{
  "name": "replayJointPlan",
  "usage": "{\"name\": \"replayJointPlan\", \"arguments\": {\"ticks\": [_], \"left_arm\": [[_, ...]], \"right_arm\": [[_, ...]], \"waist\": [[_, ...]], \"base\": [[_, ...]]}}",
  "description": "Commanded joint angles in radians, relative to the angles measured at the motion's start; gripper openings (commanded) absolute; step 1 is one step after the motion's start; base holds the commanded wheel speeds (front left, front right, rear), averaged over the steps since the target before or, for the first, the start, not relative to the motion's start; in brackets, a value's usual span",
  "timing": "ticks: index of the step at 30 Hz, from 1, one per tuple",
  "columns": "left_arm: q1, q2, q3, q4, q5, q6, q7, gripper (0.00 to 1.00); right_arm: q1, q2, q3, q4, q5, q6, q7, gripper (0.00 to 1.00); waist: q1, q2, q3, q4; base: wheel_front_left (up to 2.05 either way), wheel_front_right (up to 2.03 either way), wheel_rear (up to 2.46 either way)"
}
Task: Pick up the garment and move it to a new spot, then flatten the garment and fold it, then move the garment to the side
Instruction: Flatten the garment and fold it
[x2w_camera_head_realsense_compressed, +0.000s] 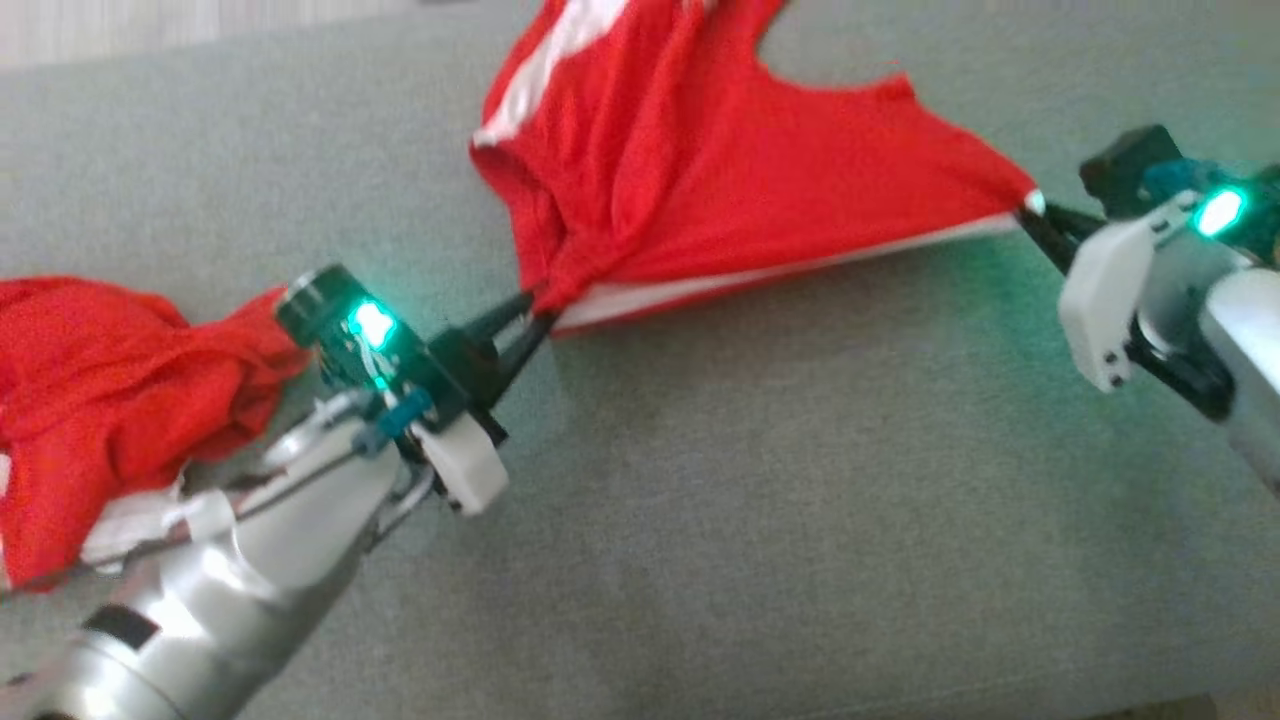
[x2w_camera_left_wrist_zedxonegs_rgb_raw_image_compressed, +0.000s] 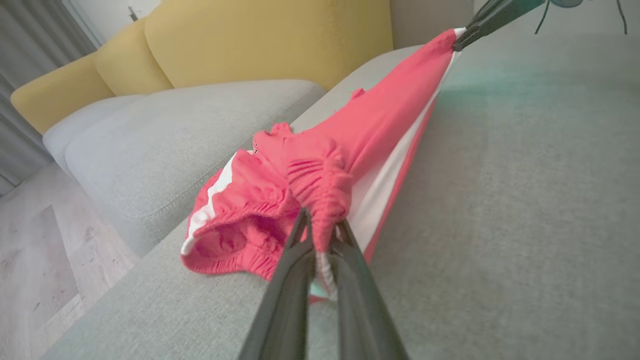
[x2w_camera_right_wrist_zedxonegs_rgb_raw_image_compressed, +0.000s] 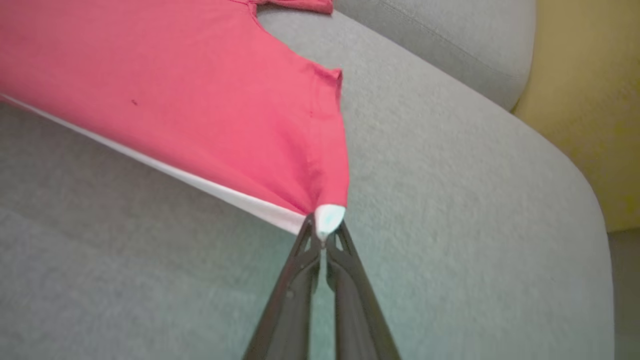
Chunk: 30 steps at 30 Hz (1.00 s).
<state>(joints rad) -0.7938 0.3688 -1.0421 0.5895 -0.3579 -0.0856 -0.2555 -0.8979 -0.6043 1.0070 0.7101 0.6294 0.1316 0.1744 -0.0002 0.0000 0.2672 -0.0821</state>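
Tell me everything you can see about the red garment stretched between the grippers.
The garment looks like red shorts of soft cloth, with a white side stripe and gathered elastic waistband. The left gripper pinches the bunched waistband, the right gripper a white-tipped hem corner. The striped edge is taut between them; the rest drapes in folds on the grey cushion.

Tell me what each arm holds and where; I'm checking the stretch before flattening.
Both hold the red garment: left jaws shut on its gathered waistband, right jaws shut on a white-tipped hem corner.
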Motion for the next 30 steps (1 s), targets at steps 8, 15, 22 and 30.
{"name": "replayJointPlan", "arguments": {"ticks": [8, 15, 22, 30], "left_arm": [[0.114, 0.038, 0.064, -0.078, -0.004, 0.062, -0.006, 0.0], [0.257, 0.035, 0.07, -0.164, -0.012, 0.102, -0.006, 0.0], [0.332, 0.039, 0.06, -0.246, -0.016, 0.127, -0.006, 0.0], [0.281, 0.037, 0.08, -0.27, -0.021, 0.13, -0.001, 0.0]], "right_arm": [[0.11, -0.225, 0.079, -0.205, 0.203, -0.001, 0.142, 0.0], [0.244, -0.369, 0.077, -0.371, 0.289, -0.001, 0.23, 0.0], [0.382, -0.455, -0.045, -0.478, 0.303, -0.001, 0.262, 0.0], [0.369, -0.39, -0.219, -0.5, 0.157, -0.001, 0.225, 0.0]], "waist": [[0.0002, 0.0, -0.131, -0.051], [0.0002, 0.0, -0.207, -0.068], [0.0002, 0.0, -0.208, -0.056], [0.0002, 0.0, -0.144, -0.018]], "base": [[0.0, 0.0, 0.0], [0.0, 0.0, 0.0], [0.0, 0.0, 0.0], [0.0, 0.0, 0.0]]}}
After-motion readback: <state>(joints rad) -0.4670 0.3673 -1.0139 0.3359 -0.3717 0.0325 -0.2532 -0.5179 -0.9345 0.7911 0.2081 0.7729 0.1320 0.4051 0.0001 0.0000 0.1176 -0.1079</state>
